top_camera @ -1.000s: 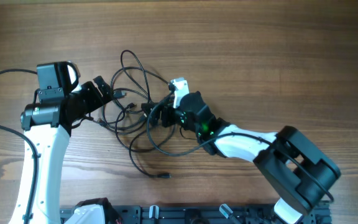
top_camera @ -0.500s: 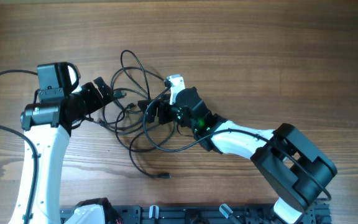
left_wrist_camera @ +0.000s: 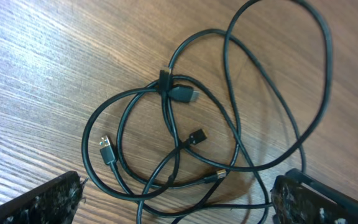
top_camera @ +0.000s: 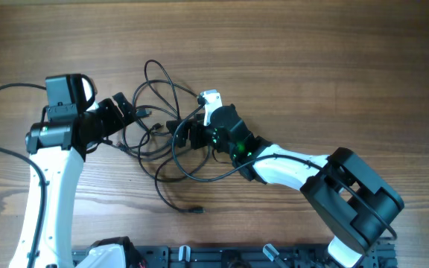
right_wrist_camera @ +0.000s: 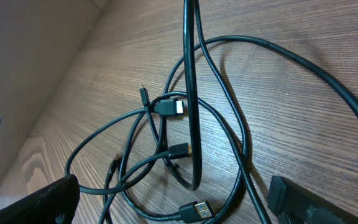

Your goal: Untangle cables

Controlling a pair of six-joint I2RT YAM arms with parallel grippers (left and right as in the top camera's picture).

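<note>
**Near edge of the table (top_camera: 334, 52):** a dark mounting rail (top_camera: 222, 257) runs along it.

**Left arm:** a white link rises from the near-left corner. The left gripper (top_camera: 127, 110) sits at the left side of the tangle. Its jaws are spread wide and hold nothing. In its wrist view the fingers (left_wrist_camera: 45, 199) show at both lower corners, with the cords lying on the wood beyond them.

**Right arm:** it reaches in from the near-right corner toward the middle. The right gripper (top_camera: 187, 135) is at the right side of the tangle, its jaws also wide apart and empty. Whether either gripper touches a cord cannot be told.

**Cables (top_camera: 162, 145):** thin black cords lie knotted on the table, left of centre, between the two grippers.
- One loose end with a small plug (top_camera: 196, 211) trails toward the near edge.
- A broad flat plug (left_wrist_camera: 180, 94) lies where several strands cross.
- A slim plug (left_wrist_camera: 106, 150) lies inside a loop.
- Open loops (top_camera: 159, 78) reach toward the far edge.
</note>
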